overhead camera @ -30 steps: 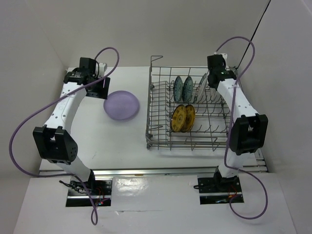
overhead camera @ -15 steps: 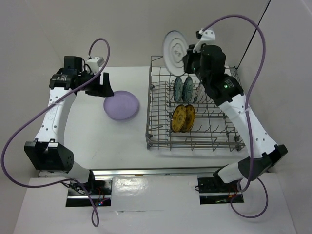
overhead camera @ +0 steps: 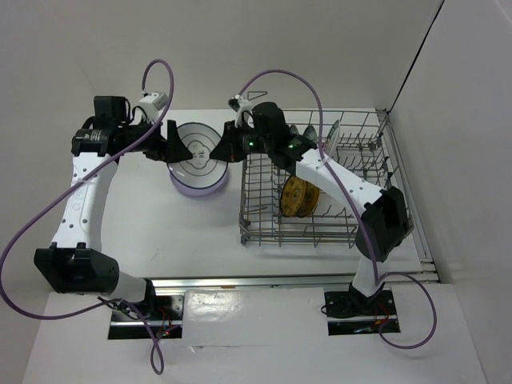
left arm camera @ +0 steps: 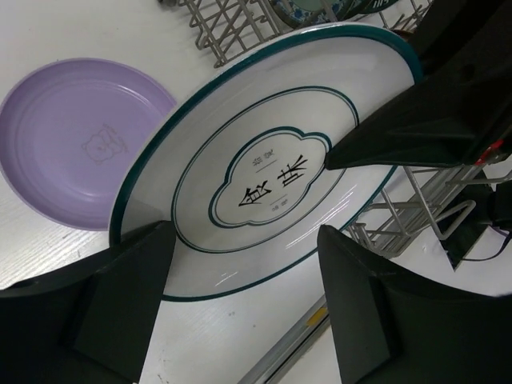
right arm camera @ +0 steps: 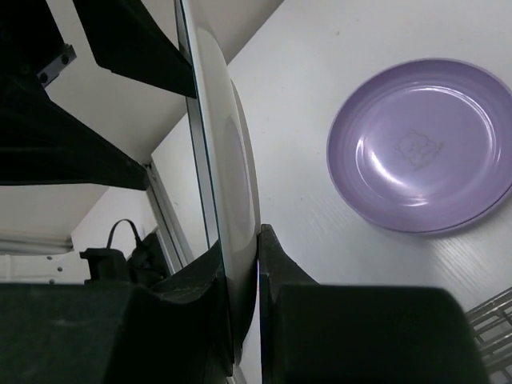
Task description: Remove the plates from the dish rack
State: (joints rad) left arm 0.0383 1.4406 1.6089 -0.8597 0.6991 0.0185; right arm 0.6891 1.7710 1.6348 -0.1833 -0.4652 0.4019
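**Plate number two is hanging in the air, and more are waiting**

One lavender plate [overhead camera: 197,187] is already lying flat on the table [overhead camera: 160,228], in the upper left part of the top view, just left of the dish rack [overhead camera: 258,218]. That one is done.

The right gripper [overhead camera: 227,147] is pinching the rim of a white plate [overhead camera: 194,146] with a dark ring and is holding it high above the lavender one. The left gripper [overhead camera: 171,145] is standing wide open at the plate's other edge. Its fingers [left arm camera: 132,300] are sitting on both sides of the rim but are not squeezing it. It looks like one arm is passing the plate to the other.

Two yellow plates [overhead camera: 300,194] are standing in the middle of the rack. Teal plates [left arm camera: 310,8] are peeking in at the top of the left wrist view. A second white plate [overhead camera: 332,134] may be standing at the rack's upper right, but it is hard to tell. So most of the job is left.
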